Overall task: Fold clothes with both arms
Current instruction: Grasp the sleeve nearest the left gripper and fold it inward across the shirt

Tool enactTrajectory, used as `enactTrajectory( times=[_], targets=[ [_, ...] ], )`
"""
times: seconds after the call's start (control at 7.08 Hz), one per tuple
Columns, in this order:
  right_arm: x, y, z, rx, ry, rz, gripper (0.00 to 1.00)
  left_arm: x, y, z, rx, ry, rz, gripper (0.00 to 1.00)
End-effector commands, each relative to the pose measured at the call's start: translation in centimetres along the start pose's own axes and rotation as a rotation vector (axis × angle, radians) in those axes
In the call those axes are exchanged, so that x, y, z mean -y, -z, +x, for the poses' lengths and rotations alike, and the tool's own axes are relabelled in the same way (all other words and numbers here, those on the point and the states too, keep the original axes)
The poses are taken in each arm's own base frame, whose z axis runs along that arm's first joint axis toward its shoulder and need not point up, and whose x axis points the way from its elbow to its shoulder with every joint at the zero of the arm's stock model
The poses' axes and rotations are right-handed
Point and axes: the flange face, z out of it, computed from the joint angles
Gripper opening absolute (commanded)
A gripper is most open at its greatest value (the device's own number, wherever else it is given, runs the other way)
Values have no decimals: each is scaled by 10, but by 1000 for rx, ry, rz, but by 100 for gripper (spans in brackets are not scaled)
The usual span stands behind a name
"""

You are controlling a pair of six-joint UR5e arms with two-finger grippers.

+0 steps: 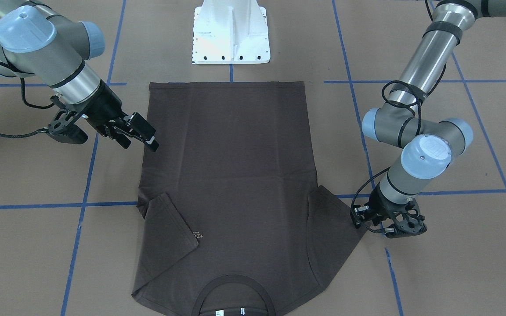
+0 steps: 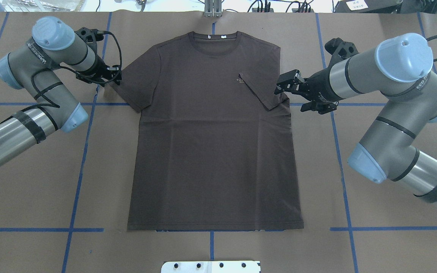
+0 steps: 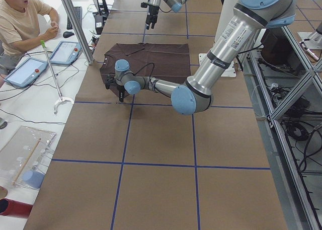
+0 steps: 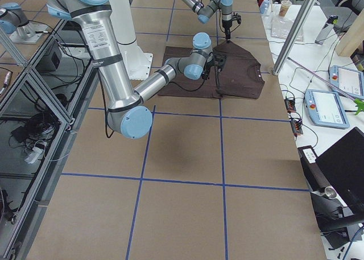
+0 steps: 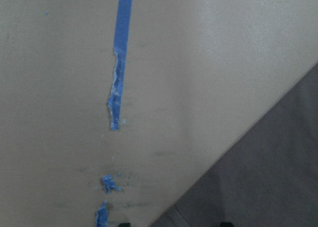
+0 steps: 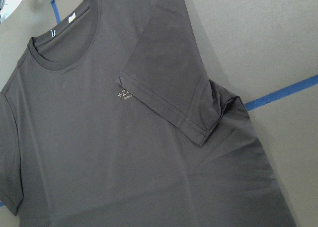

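The dark grey-brown T-shirt [image 2: 211, 151] lies flat on the brown table, collar [image 2: 212, 41] at the far side from the robot. The sleeve on the robot's right is folded in over the chest [image 2: 260, 91], its hem next to the pale logo [image 6: 124, 94]. My right gripper [image 2: 281, 86] hangs open and empty just outside that shoulder, above the table [image 1: 139, 145]. The other sleeve [image 2: 139, 87] lies spread out. My left gripper [image 2: 117, 77] points down at that sleeve's outer edge [image 1: 358, 219], its jaws apart. The left wrist view shows the sleeve edge [image 5: 278, 177] on bare table.
The white base pedestal [image 1: 231, 35] stands at the hem side of the shirt. Blue tape lines [image 2: 85, 151] grid the brown table. In the exterior left view an operator [image 3: 20, 18] sits beyond the far table edge with tablets [image 3: 30, 69].
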Motion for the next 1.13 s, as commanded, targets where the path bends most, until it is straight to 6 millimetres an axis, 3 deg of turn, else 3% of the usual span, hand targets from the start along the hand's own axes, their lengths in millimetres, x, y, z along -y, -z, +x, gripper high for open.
enactTrajectory(
  times=[0.0, 0.42, 0.71, 0.85, 0.99],
  targets=[
    [0, 0, 3, -4, -2, -1, 100, 2, 4, 10, -11, -7, 3, 0],
    [0, 0, 4, -6, -3, -1, 100, 6, 29, 43, -63, -21, 23, 0],
    [3, 5, 2, 2, -2, 0, 100, 11, 58, 81, -115, -23, 50, 0],
    [4, 5, 4, -1, -4, 1, 100, 0, 59, 127, -144, 37, 38, 0],
    [4, 5, 8, -3, -6, 1, 100, -20, 39, 175, -144, 86, 8, 0]
  ],
)
